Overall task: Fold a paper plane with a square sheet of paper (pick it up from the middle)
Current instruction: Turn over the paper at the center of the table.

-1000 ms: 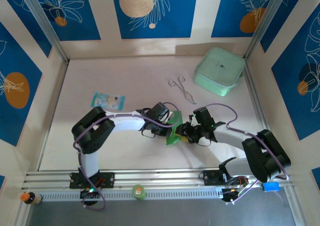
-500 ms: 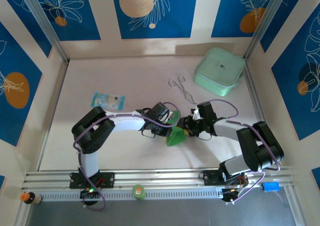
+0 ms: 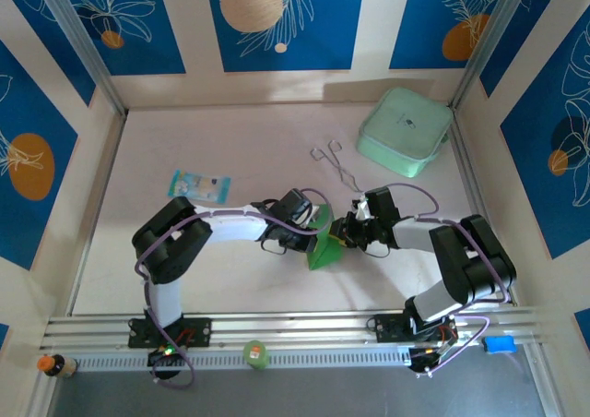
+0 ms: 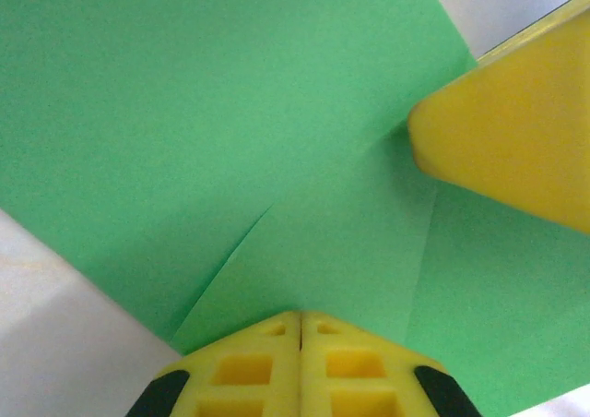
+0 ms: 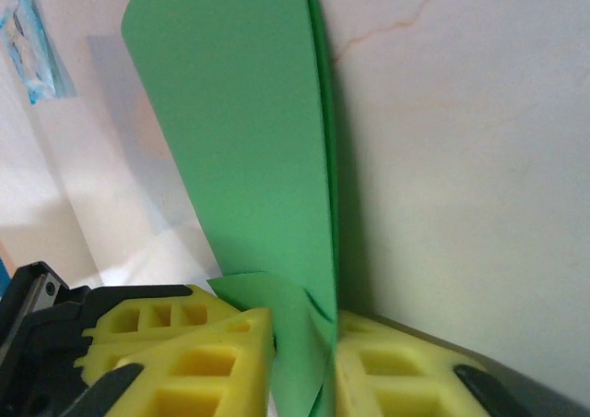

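CHANGE: right end effector (image 5: 304, 362) has narrowed its yellow pads onto the thin bright-green creased square sheet of paper (image 3: 324, 248) | LEFT: left end effector (image 4: 300, 320) clenched on the sheet's opposite edge | WHERE: sheet resting on the desk (image 3: 230, 140), well apart from the pale mint-green rounded box (image 3: 404, 131) | MEANING: two-sided hold likely ready for the next crease

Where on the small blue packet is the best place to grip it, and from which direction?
Probably from straight above, jaws across its short side near the middle. The blue packet lies flat on the table, slightly tilted, apart from the arms, so no edge is lifted; a top pinch seems easiest.
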